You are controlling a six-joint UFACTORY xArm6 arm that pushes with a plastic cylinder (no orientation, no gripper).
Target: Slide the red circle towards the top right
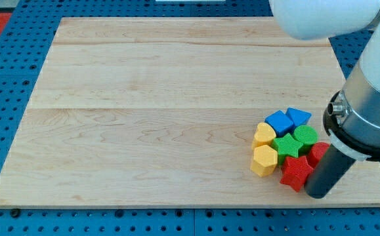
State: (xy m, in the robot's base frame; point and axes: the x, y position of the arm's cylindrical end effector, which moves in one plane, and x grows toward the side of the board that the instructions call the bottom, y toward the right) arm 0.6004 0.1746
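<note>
The red circle point(318, 153) lies near the board's lower right, mostly hidden behind my rod. My tip point(318, 194) is at the view's bottom right, just below the red circle and right of a red star point(296, 172). The blocks form one tight cluster: a blue cube point(279, 122), a blue triangle, a green block point(305, 137), a green star point(286, 146), a yellow heart-like block point(264, 136) and a yellow hexagon point(264, 160).
The wooden board point(144, 98) lies on a blue pegboard table point(6, 78). The arm's white and grey body point(367, 111) fills the view's right side, above the board's right edge.
</note>
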